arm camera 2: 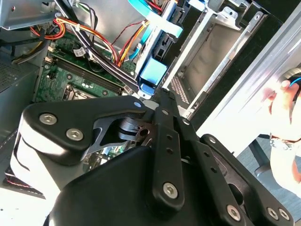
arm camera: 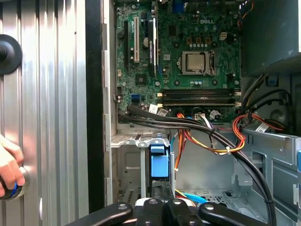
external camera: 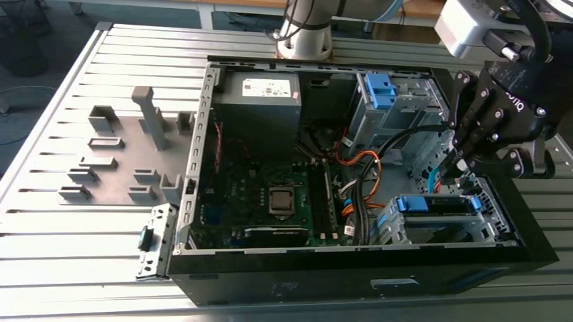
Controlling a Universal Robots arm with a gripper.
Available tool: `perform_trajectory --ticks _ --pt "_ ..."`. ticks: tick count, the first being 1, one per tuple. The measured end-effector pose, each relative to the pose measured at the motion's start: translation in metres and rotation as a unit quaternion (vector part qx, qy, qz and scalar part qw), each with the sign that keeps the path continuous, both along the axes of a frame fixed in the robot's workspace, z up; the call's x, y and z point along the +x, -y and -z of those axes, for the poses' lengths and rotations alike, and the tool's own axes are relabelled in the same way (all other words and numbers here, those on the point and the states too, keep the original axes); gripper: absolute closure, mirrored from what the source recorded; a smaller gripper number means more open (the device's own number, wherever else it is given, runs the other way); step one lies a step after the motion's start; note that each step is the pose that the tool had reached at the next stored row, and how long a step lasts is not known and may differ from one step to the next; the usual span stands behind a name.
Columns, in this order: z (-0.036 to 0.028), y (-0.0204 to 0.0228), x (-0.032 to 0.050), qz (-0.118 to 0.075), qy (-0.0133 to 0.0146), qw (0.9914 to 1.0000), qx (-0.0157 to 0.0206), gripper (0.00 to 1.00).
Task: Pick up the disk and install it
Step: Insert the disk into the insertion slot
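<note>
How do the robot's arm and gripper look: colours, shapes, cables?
The gripper is matt black, built of flat hinged bars joined by round silver screws. The arm is a light grey tube with a pale wrist block; a black cable curves over that block.

The black gripper (arm camera 2: pixel 156 100) is close to the blue-framed disk (arm camera 2: pixel 153 75), which stands edge-on at the metal bay (arm camera 2: pixel 214 49); a person's hand (arm camera 2: pixel 286 110) is well apart.

My black, linked metal gripper (external camera: pixel 462 171) points steeply down at the exterior view's right, hanging from my pale grey boxy wrist (external camera: pixel 474 27). My arm's light grey base column (external camera: pixel 304 30) stands upright farther back.
</note>
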State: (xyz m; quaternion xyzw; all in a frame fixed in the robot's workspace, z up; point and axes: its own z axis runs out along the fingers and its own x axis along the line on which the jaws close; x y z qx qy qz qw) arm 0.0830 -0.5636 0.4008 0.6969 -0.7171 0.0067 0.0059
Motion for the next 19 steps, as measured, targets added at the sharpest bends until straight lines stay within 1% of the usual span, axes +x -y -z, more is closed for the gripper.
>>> perform_trajectory --ticks 4,7,9,13,14,16,19 --pt "0.0014 0.0001 0.0001 0.003 0.0001 1.0 -0.0002 0.89" --pt "0.0068 0.0001 0.0023 0.01 0.0001 0.99995 -0.0002 0.89" --pt "0.0104 0.0001 0.0079 0.01 0.0 0.99995 -0.0001 0.89" --pt "0.0156 0.0001 0.0247 0.01 -0.0007 0.99995 -0.0002 0.89" --pt "0.0174 0.0001 0.0271 0.01 -0.0008 0.99995 -0.0002 0.89" --pt "0.0209 0.0006 0.0289 0.01 -0.0008 0.99995 -0.0002 0.89" --pt "0.0256 0.0039 0.029 0.01 -0.0009 0.99995 -0.0003 0.89"
